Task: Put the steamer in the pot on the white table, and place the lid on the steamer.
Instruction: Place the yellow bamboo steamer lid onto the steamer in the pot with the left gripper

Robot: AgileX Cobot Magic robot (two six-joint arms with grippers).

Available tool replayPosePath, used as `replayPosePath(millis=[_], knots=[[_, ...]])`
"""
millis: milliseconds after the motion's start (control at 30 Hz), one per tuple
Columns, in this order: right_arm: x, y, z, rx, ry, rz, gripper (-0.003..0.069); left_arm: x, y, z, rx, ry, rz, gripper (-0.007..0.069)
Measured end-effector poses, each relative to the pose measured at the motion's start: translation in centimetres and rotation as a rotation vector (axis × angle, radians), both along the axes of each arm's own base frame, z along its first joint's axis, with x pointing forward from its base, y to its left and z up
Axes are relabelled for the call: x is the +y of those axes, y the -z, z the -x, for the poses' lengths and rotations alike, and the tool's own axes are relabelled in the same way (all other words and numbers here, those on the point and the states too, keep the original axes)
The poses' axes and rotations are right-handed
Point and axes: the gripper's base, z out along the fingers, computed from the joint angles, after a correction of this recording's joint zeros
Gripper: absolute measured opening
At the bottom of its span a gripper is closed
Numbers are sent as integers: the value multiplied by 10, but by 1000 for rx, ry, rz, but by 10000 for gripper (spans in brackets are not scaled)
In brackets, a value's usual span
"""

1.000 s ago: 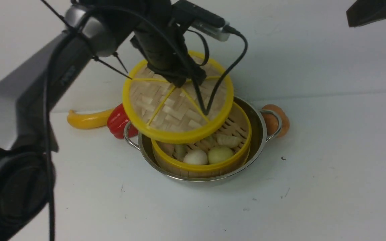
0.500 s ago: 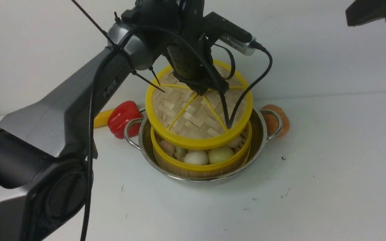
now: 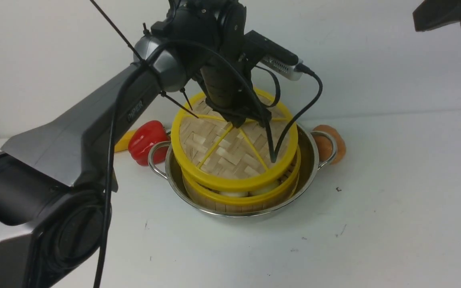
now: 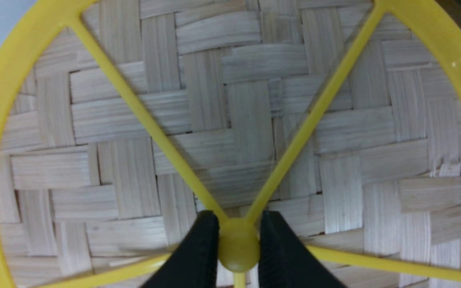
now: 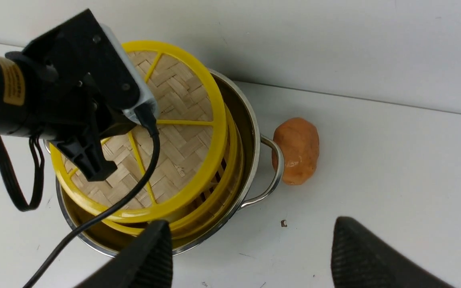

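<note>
Level the lid and centre it on the steamer (already seated in the pot on the white surface); lower gently, release only once flush. Left hand: narrowly closed, pinching the lid's central hub. Right hand: spread wide, empty, well clear.

Wide shiny stainless-steel pot with two loop handles, on the white speckled surface. Inside it sits a round bamboo steamer basket with a yellow rim. Flat woven-bamboo lid with yellow rim and spokes lies over the basket, slightly tilted; pale buns show in the near gap. Left tool is down on the lid's hub. Red bell pepper is just beside the left handle, an orange-brown lump by the right.
</note>
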Motion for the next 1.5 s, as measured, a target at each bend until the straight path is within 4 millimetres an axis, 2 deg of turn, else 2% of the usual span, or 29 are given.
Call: replayPosePath(millis=[433,633,1500], knots=[[0,0,0,0,0,0,509,-6,6,3,50,10,55,115],[0,0,0,0,-1,1,509,-5,27,-4,65,5,-2,115],[0,0,0,-1,-3,4,509,-6,23,-6,52,4,4,115]])
